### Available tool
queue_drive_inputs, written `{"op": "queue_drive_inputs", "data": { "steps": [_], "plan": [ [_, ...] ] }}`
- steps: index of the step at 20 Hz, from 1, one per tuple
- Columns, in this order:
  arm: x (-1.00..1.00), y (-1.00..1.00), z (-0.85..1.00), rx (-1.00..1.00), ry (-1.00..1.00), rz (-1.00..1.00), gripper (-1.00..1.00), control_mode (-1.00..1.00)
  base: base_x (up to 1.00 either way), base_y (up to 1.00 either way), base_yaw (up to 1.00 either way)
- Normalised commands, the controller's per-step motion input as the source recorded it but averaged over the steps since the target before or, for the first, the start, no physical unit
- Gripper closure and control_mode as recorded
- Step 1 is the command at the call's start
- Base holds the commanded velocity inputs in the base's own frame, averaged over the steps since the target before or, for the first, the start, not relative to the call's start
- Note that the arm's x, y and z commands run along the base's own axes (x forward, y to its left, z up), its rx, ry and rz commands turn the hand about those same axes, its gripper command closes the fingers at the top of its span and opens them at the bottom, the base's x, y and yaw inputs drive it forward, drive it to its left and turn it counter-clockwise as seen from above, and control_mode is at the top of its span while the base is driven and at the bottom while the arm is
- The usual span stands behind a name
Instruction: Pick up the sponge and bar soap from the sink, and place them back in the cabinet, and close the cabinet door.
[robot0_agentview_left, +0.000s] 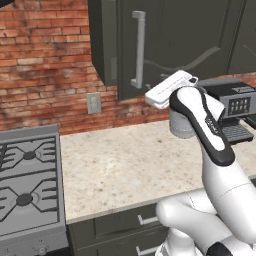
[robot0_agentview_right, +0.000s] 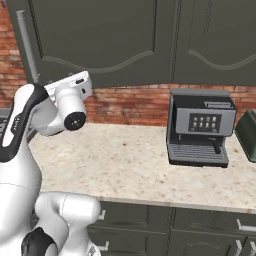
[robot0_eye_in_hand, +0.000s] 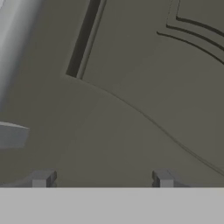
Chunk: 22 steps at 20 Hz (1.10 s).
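The gripper (robot0_eye_in_hand: 101, 178) sits right up against the cabinet door (robot0_eye_in_hand: 131, 87), fingers spread with nothing between them. The door's silver handle (robot0_agentview_left: 138, 49) runs down upper center in the left base view.

A red brick wall (robot0_agentview_left: 45, 60) runs behind a speckled beige stone bench (robot0_agentview_left: 130, 165); a grey gas stove (robot0_agentview_left: 27, 185) sits at its left end; a black and silver coffee machine (robot0_agentview_right: 200, 127) stands against the wall; a white outlet plate (robot0_agentview_left: 93, 103) sits on the bricks; dark drawers with short silver pulls (robot0_agentview_right: 200, 227) line the bench front.
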Motion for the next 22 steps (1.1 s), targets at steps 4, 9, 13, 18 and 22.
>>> {"op": "queue_drive_inputs", "data": {
  "steps": [4, 9, 13, 18, 22],
  "plan": [
    [0.29, 0.04, 0.0, 0.0, 0.0, -0.05, -1.0, -1.0, 0.0, 0.0, 0.0],
    [0.26, 0.03, 0.0, 0.0, 0.0, -0.05, -1.0, -1.0, 0.0, 0.0, 0.0],
    [0.23, 0.04, 0.0, 0.0, 0.0, -0.04, -1.0, -1.0, 0.0, 0.0, 0.0],
    [0.23, 0.03, 0.0, 0.0, 0.0, -0.03, -1.0, -1.0, 0.0, 0.0, 0.0],
    [0.24, 0.02, 0.0, 0.0, 0.0, -0.02, -1.0, -1.0, 0.0, 0.0, 0.0]
  ]
}}
